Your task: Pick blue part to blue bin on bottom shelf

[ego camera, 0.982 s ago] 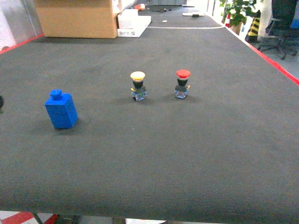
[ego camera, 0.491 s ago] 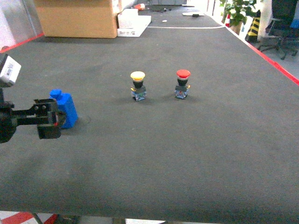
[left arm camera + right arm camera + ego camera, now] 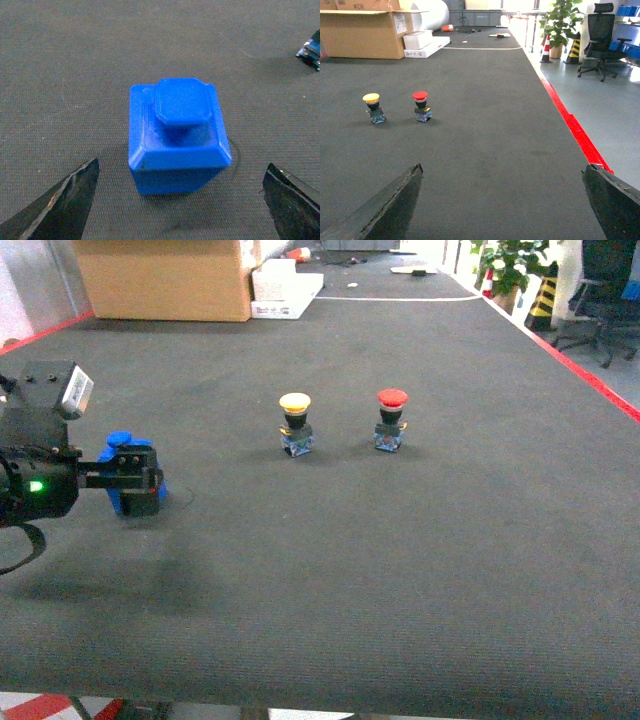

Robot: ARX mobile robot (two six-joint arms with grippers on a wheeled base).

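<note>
The blue part (image 3: 119,445) is a small blue block with a knob on top, standing upright on the dark mat at the left. My left gripper (image 3: 140,480) is open, with a finger on either side of the block's near end. In the left wrist view the blue part (image 3: 175,135) sits centred just ahead of the left gripper (image 3: 182,162), and neither black fingertip touches it. The right gripper (image 3: 503,167) is open over bare mat and does not show in the head view. Blue bins on a shelf show at the far top right of the right wrist view.
A yellow push button (image 3: 294,422) and a red push button (image 3: 391,418) stand mid-mat. A cardboard box (image 3: 165,280) and white boxes (image 3: 285,290) sit at the far end. Red tape (image 3: 590,380) marks the mat's right edge, with an office chair (image 3: 600,40) and a potted plant (image 3: 560,25) beyond.
The left arm has come in from the left edge and moved forward until its open fingers flank the blue part. The part itself has not moved.
</note>
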